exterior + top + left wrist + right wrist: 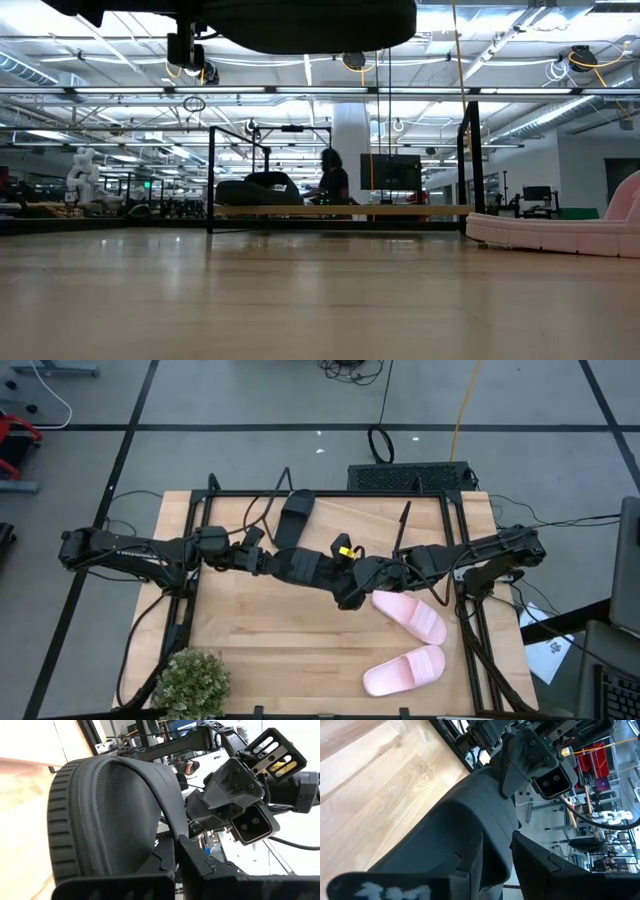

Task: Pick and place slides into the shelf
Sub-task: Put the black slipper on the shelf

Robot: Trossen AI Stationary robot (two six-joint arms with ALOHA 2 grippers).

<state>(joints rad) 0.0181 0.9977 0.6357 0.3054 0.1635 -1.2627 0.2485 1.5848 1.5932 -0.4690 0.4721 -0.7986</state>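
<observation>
Over the table's centre, the left gripper pinches one black slide aloft by its strap, right gripper part open around the other end. Another black slide sits on the shelf at 12 o'clock; two pink slides lie around 4. A plant stands at 7; grey floor surrounds everything.

Even overhead light, soft shadows on the pale wooden tabletop. Low view backlit by bright ceiling strip lights at 12 o'clock; foreground blurred. Matte black mesh-strapped slide close-up, possibly slightly soft.
</observation>
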